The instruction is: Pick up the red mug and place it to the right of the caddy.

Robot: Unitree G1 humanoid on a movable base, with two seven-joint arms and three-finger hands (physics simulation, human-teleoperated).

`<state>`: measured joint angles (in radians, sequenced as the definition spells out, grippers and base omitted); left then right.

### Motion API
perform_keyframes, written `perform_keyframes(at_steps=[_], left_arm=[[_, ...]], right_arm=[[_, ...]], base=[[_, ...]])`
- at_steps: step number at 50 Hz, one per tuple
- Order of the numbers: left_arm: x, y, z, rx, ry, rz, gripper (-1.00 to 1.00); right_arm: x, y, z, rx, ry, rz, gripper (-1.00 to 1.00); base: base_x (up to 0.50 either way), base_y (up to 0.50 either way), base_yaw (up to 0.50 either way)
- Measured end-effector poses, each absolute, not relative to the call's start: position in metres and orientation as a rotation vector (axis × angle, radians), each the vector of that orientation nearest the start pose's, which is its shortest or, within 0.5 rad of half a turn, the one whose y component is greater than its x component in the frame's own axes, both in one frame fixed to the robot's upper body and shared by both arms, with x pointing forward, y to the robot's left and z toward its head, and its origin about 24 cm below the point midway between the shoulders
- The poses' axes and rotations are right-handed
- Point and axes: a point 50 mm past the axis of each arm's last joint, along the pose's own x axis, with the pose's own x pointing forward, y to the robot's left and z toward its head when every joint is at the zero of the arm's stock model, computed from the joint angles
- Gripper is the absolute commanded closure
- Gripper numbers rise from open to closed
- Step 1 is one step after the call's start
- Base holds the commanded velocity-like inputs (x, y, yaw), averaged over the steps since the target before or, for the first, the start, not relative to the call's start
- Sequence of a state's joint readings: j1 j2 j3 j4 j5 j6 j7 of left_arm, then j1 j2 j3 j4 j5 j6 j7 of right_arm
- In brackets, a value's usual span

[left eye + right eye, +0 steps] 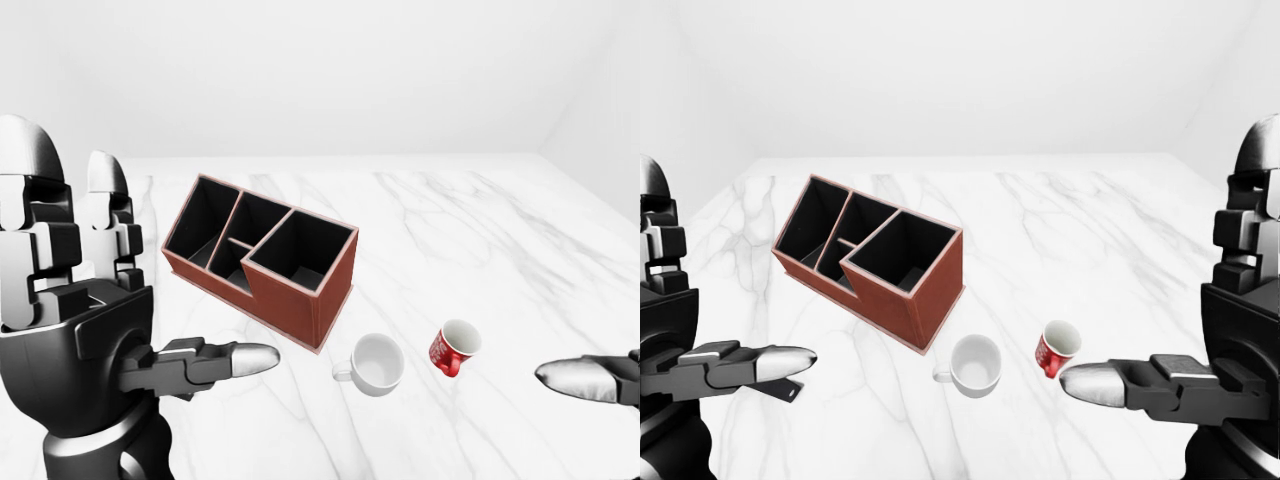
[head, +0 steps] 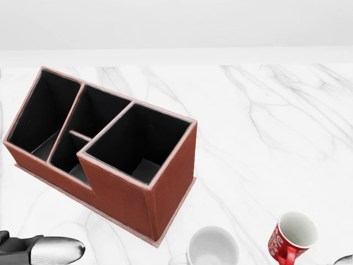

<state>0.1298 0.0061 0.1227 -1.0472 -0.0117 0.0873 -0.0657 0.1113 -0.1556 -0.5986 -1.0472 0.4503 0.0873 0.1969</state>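
White mug (image 1: 376, 363) (handle toward the view's left) upright on marble table (image 1: 480, 240).

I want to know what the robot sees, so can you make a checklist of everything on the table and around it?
Surface: white marble table, bare at the view's right of the caddy.
Job's things: red mug upright, mouth up, handle low; brown caddy with four dark compartments, nothing visible inside.
Clutter: white mug between caddy and red mug, touching neither.
Grippers: left hand open, raised at the left; right hand open, thumb tip near the red mug, not gripping it.
Cables: nothing seen.
Surroundings: plain white walls.
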Motion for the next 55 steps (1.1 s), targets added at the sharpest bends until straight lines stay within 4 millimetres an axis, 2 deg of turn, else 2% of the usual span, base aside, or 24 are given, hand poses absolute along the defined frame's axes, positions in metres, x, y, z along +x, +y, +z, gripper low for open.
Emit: perform_keyframes(at_steps=[15,27,34,41,55], left_arm=[[0.149,0.168,0.225,0.101,-0.826,0.067,-1.0],[0.149,0.167,0.225,0.1,-0.824,0.063,-1.0],[0.149,0.167,0.225,0.099,-0.823,0.061,-1.0],[0.149,0.167,0.225,0.099,-0.825,0.061,-1.0],[0.149,0.166,0.224,0.099,-0.819,0.057,-1.0]], right_arm=[[0.102,-0.238,0.272,-0.314,-0.998,0.029,-1.0],[0.09,-0.236,0.284,-0.508,-1.017,0.127,-1.0],[0.092,-0.232,0.284,-0.66,-0.977,0.177,-1.0],[0.098,-0.228,0.276,-0.797,-0.873,0.22,-1.0],[0.108,-0.233,0.266,-0.913,-0.742,0.06,-1.0]], base=[[0.0,0.0,0.0],[0.0,0.0,0.0],[0.0,0.0,0.0],[0.0,0.0,0.0],[0.0,0.0,0.0]])
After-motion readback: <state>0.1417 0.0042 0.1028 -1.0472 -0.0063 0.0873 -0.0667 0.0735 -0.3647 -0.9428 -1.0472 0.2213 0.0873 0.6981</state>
